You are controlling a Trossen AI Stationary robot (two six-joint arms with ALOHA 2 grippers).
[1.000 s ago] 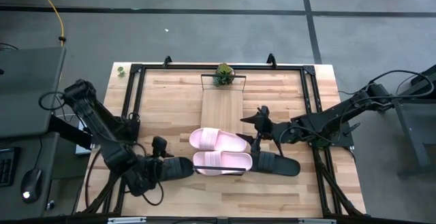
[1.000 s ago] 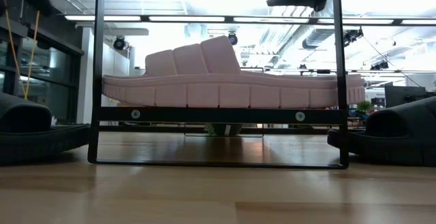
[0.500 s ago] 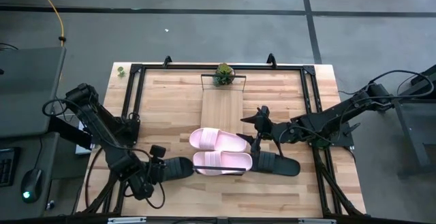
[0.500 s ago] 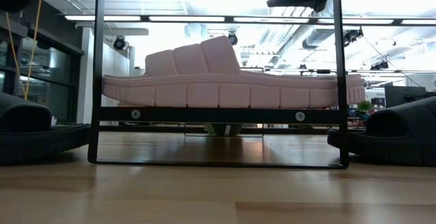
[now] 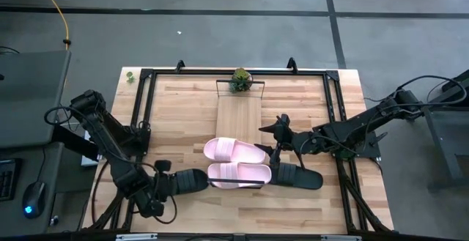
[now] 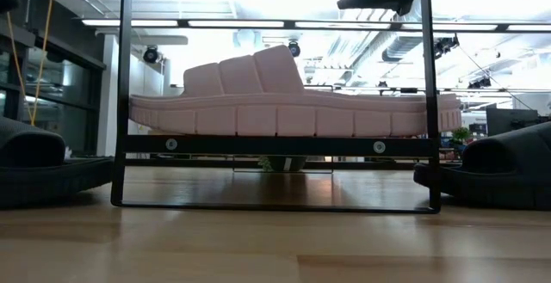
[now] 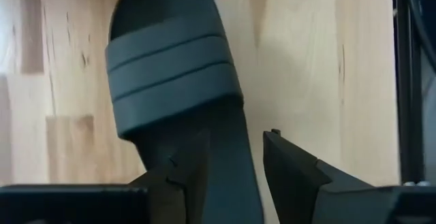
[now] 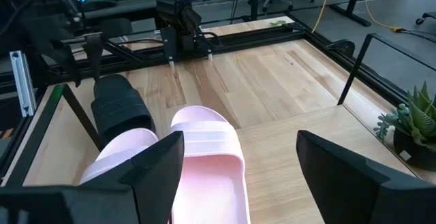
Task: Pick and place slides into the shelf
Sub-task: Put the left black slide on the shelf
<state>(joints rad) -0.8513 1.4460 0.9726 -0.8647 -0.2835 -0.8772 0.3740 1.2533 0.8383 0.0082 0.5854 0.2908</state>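
Note:
Two pale pink slides (image 5: 234,151) (image 5: 239,173) lie side by side on the near end of the shelf (image 5: 239,113); the low view shows one (image 6: 275,102) on its black frame. One black slide (image 5: 187,181) lies flat on the table left of the shelf, with my left gripper (image 7: 235,149) part open at its heel end. The other black slide (image 5: 297,175) lies on the table right of the shelf. My right gripper (image 8: 238,156) hangs open above the shelf's right side, holding nothing. My left gripper is above the black slide behind its strap, over the heel part (image 7: 235,183), holding nothing. One finger (image 7: 191,163) is above the footbed and the other (image 7: 286,159) above the table beside the sole. The fingers come steeply from above. The slide lies flat on the table.
A small potted plant (image 5: 240,80) stands at the shelf's far end. A black metal frame (image 5: 143,109) runs around the tabletop. Bare wood lies on both sides of the shelf's far half.
My left gripper has rolled about its own axis and sunk a little toward the table's near left, to above the heel end of the black slide. The slide has kept its place.

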